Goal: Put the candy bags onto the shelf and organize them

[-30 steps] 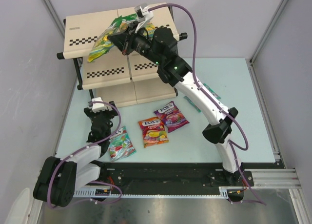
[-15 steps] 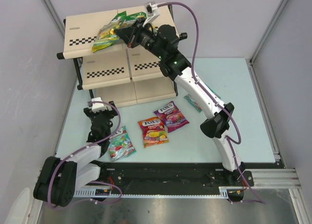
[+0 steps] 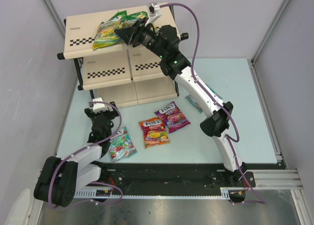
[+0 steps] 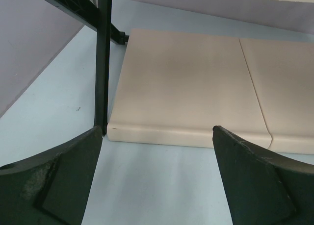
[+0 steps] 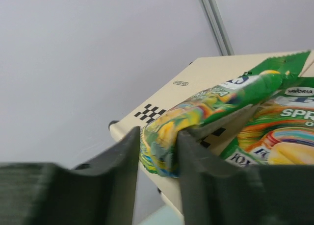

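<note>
Teal candy bag (image 3: 193, 103) lies half hidden behind right arm (image 3: 204, 94)

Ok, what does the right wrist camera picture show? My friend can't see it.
A green-yellow candy bag sits between the dark fingers of the right gripper, over the top of the beige shelf. Another green bag lies there beside it.

Pale blue tabletop (image 3: 245, 112) between grey walls (image 3: 24, 63)
</note>
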